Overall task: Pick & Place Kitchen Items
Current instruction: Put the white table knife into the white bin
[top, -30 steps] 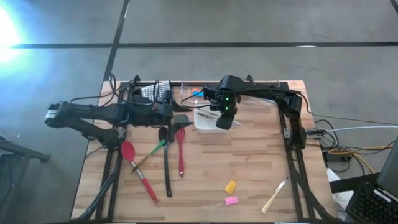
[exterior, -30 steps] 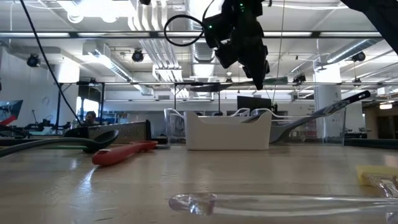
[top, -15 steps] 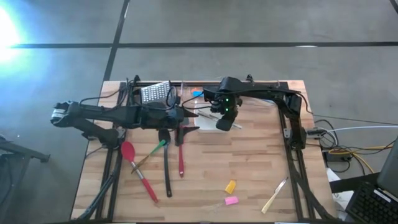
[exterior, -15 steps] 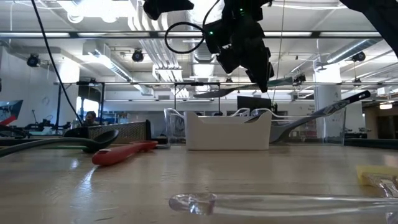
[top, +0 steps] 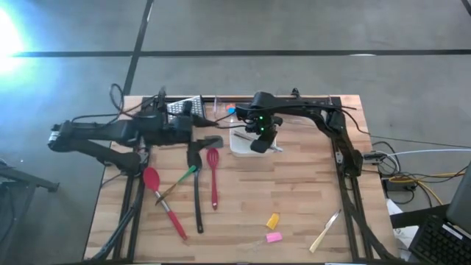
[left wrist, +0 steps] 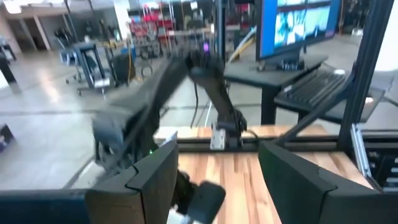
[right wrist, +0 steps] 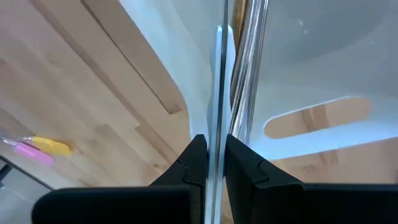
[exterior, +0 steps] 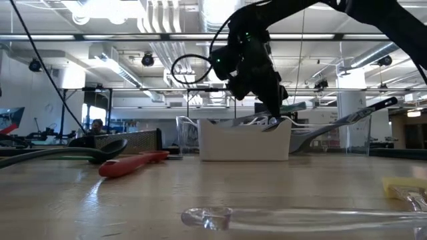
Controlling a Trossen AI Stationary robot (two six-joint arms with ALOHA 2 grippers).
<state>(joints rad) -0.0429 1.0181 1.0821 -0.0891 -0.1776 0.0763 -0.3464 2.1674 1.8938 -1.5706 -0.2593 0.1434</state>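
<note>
While no writing can be read, a thin metal utensil (right wrist: 219,93) is pinched by the right gripper (top: 259,141) over the white tray (exterior: 244,143), left gripper (top: 200,138) fingers spread wide, nothing held.

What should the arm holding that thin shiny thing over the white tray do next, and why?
Probably lower a little more, then open. The right gripper has its fingers shut on a thin metal utensil whose far end already reaches over the white tray, so it looks nearly ready to let go.
</note>
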